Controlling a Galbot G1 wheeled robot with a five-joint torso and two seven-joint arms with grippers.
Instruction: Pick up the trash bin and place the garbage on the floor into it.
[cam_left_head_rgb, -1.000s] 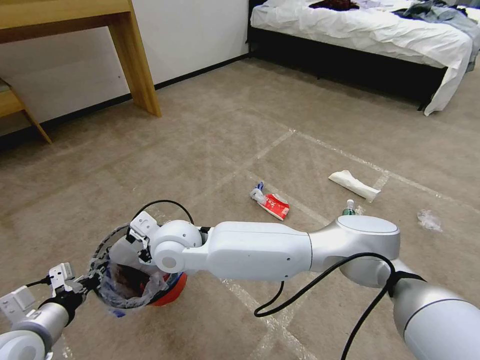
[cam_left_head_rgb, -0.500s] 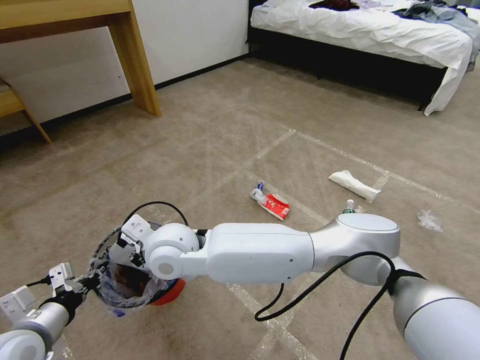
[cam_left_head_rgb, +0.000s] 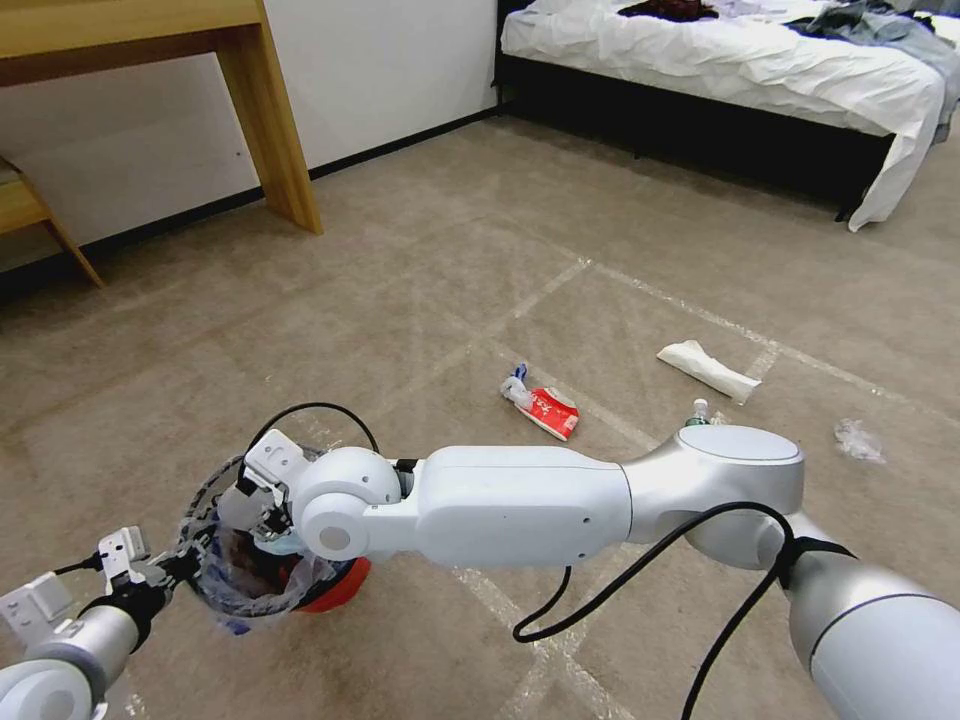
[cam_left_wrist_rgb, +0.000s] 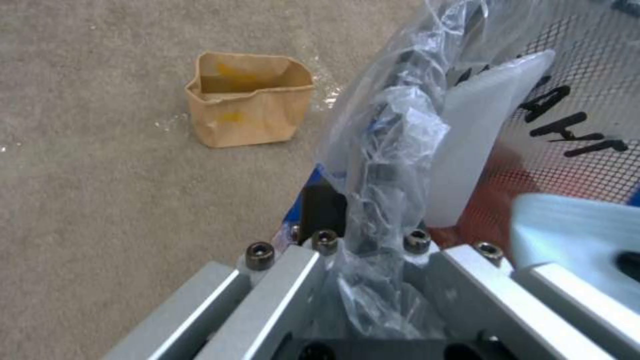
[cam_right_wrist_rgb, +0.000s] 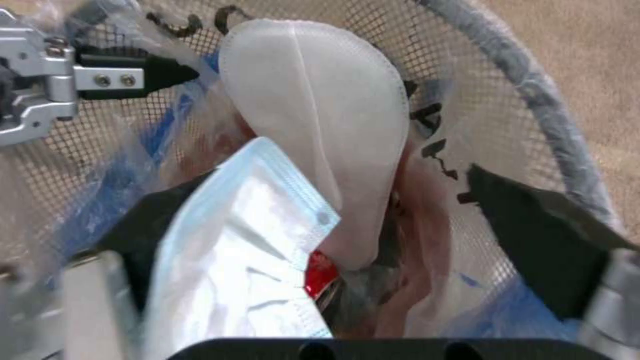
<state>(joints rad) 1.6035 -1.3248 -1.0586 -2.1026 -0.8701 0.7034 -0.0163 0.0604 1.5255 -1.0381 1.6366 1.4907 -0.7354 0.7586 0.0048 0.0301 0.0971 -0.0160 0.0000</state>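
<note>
The red trash bin (cam_left_head_rgb: 335, 590), lined with a clear bluish bag, hangs low at the left, and my left gripper (cam_left_head_rgb: 172, 570) is shut on its rim and bag (cam_left_wrist_rgb: 373, 165). My right gripper (cam_left_head_rgb: 262, 515) reaches across and hovers over the bin's mouth, its jaws open wide. A pale blue mask (cam_right_wrist_rgb: 247, 255) lies loose between them, over a white slipper (cam_right_wrist_rgb: 320, 125) inside the bin. On the floor (cam_left_head_rgb: 450, 260) lie a red wrapper (cam_left_head_rgb: 548, 408), a white slipper (cam_left_head_rgb: 708, 370), a small bottle (cam_left_head_rgb: 698, 410) and clear wrap (cam_left_head_rgb: 858, 438). A brown paper bag (cam_left_wrist_rgb: 250, 107) stands on the carpet beside the bin.
A wooden desk leg (cam_left_head_rgb: 270, 120) stands at the back left by the wall. A bed (cam_left_head_rgb: 740, 60) with white sheets and dark clothes fills the back right. Open carpet with tape lines lies between them.
My right wrist has shifted a little left and up over the bin. The pale blue mask now shows under it inside the bin. The left arm and bin have held still.
</note>
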